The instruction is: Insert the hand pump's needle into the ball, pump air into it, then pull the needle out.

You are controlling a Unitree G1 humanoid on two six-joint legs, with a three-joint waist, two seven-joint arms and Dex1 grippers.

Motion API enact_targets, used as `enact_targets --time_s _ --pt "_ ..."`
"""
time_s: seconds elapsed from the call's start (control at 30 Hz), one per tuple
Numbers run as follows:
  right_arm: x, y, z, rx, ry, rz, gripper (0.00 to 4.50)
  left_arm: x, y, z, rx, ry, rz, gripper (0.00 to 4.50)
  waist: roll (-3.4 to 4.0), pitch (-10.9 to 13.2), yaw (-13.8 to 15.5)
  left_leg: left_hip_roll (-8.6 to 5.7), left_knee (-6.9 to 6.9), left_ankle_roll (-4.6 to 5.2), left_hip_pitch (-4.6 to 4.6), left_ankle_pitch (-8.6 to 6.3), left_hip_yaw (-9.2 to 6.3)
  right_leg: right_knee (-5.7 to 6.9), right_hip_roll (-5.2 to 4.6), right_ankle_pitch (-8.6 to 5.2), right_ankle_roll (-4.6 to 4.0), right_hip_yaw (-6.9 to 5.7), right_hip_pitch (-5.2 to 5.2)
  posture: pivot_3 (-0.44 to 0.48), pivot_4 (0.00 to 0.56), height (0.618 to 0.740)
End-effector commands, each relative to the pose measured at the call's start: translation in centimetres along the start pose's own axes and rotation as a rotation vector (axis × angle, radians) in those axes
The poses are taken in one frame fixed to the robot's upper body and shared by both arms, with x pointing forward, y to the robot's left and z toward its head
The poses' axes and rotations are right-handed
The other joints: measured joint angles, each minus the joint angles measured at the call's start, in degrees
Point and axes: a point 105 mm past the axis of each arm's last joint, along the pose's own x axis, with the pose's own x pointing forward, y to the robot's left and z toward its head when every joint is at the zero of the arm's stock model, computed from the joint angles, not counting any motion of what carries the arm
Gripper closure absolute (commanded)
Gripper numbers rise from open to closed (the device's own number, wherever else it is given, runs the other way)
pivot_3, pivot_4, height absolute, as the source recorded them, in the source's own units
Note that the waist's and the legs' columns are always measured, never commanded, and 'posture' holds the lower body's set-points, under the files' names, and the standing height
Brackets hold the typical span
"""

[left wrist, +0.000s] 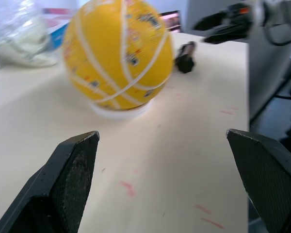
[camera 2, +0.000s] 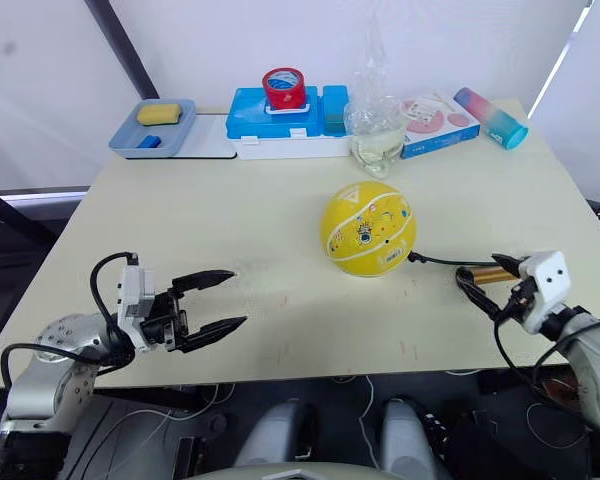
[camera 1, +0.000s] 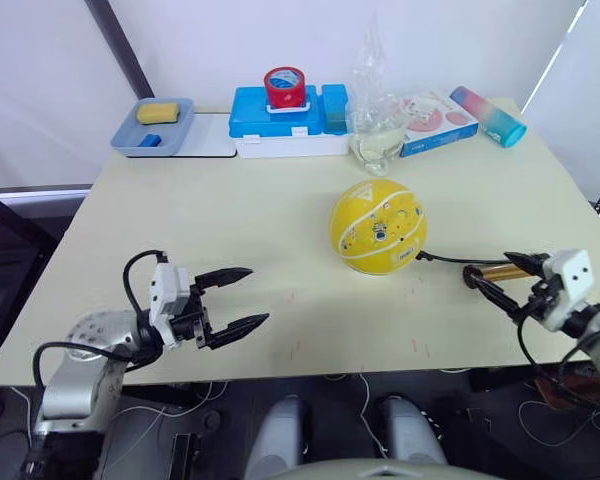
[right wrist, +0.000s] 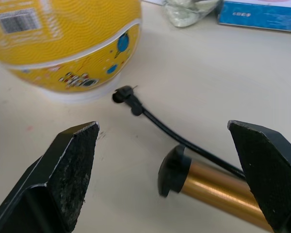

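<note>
Looking from our near edge outward: left gripper (camera 1: 238, 297) hovers low over the table (camera 1: 280, 230), fingers apart, holding nothing. Right gripper (camera 1: 500, 285) hangs at the near right edge, fingers apart around nothing, the hand pump (right wrist: 218, 189) lying on the table just ahead of it.

The pump's black hose (right wrist: 179, 138) runs toward the ball (camera 1: 378, 226); the needle (right wrist: 134, 88) lies on the table just beside the ball's base, not inserted. The ball sits mid-table on a white ring (left wrist: 119, 110).

Risks, as we judge them: the needle tip is tiny, so a pinch on its fitting may slip or bend it. The ball is round and only lightly seated; pushing the needle in without the left gripper bracing could roll it off the ring. The pump lies near the table edge; a nudge could send it over.

Far side, containers: a grey-blue tray (camera 1: 130, 138) holds a yellow sponge (camera 1: 158, 111) and a small blue piece (camera 1: 151, 140). A blue box (camera 1: 255, 110) carries the red tape roll (camera 1: 285, 87) on top. A clear bag (camera 1: 377, 125) holds something pale; we cannot tell what.
</note>
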Motion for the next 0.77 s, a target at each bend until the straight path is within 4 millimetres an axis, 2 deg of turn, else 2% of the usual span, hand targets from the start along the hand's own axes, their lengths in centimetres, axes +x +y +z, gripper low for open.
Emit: enact_targets --time_s 0.03,0.17,0.43,0.77 --pt "-1.7 -1.4 -0.3 -0.022 -0.019 -0.016 0.03 -1.2 0.9 -0.4 0.016 0.022 0.12 0.0 -0.03 0.0 0.01 0.0 0.0 0.0 0.0 0.0 0.0 -0.01 0.0 0.0 0.0 0.0 0.0 0.0 0.15 0.739" --pt "-2.6 -2.2 -1.8 -0.006 -0.014 -0.011 0.03 -2.1 0.9 -2.0 -0.013 0.066 0.202 0.0 -0.02 0.0 0.01 -0.02 0.0 0.0 -0.02 0.0 0.04 -0.02 0.0 0.01 -0.01 0.02 -0.01 0.0 0.15 0.739" --pt "-3.7 -3.4 -4.3 0.028 0.027 -0.021 0.03 -3.0 0.1 -4.1 -0.054 0.142 0.237 0.0 -0.01 0.0 -0.03 0.19 0.0 -0.01 0.02 0.0 0.09 0.0 0.0 0.01 -0.01 0.04 -0.03 0.0 0.15 0.739" --pt "-3.9 -4.5 -5.0 0.033 0.033 -0.044 0.03 -3.2 0.0 -5.4 -0.002 0.23 0.274 0.0 -0.02 0.0 -0.05 0.27 0.0 -0.01 0.02 -0.01 0.22 -0.01 0.0 0.02 -0.03 0.09 -0.07 0.0 0.15 0.739"
